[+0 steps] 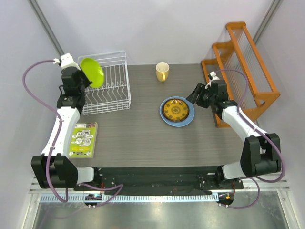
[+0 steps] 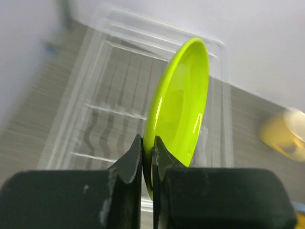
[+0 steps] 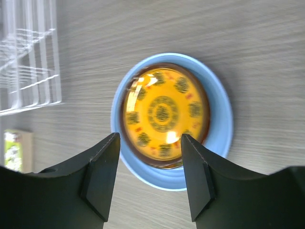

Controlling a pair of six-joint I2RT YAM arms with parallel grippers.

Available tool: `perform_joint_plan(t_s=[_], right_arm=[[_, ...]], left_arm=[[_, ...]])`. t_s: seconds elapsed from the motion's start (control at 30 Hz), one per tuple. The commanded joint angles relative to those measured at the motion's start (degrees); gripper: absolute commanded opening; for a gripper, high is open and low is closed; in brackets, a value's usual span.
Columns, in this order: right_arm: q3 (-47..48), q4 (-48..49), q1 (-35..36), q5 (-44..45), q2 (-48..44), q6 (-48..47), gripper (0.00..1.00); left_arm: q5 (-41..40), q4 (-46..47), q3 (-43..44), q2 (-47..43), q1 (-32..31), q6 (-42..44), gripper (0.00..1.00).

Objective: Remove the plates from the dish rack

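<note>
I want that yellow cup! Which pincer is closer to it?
The right pincer. It hovers open by the stacked plates, near the yellow cup; the left pincer is farther, holding the lime plate over the dish rack.

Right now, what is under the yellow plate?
The blue plate, flat on the table; only its rim shows around the yellow plate. Its middle is covered, so anything between them cannot be seen.

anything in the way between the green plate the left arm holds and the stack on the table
Nothing sits between them. The lime green plate, pinched by the left gripper above the dish rack, has bare tabletop to the stack. Only the right gripper hangs open at the stack's right edge.
</note>
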Motion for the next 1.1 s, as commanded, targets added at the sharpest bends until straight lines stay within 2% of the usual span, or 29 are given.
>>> perform_joint_plan(t_s=[0.0,0.07,0.17,0.23,0.37,0.5,0.8,1.07], right_arm=[[-3.1,8.1,1.1,-6.7,-4.5,4.6,0.6],[-4.3,8.8,1.7,-7.4,-5.6,5.9,0.6],[-5.1,12.3,3.0,-8.1,-6.2,7.3,0.63],[-4.6,12.7,4.0,-7.6,-5.6,7.6,0.63],[-3.3,14.1,7.9,-7.0,-2.3,8.8,0.64],[-3.8,20.3,10.0,-8.6,0.4,11.9,0.64],[-3.8,25.9,12.6,-10.7,4.3,14.4,0.64],[-4.6,23.6,12.9,-6.9,1.4,12.9,0.63]], left_arm=[[29.6,4.4,-8.5,-0.3,-0.1,-16.8,0.0],[38.1,9.5,-11.9,0.7,-1.7,-23.1,0.0],[45.0,17.9,-17.2,3.1,-3.7,-29.7,0.0],[46.9,24.0,-18.9,4.3,-6.1,-32.4,0.0],[46.8,27.0,-19.9,5.4,-11.0,-33.8,0.0],[47.4,27.1,-20.1,6.3,-14.7,-34.1,0.0],[47.0,27.1,-23.0,5.7,-16.3,-33.7,0.0],[43.2,26.2,-23.7,6.1,-16.4,-32.8,0.0]])
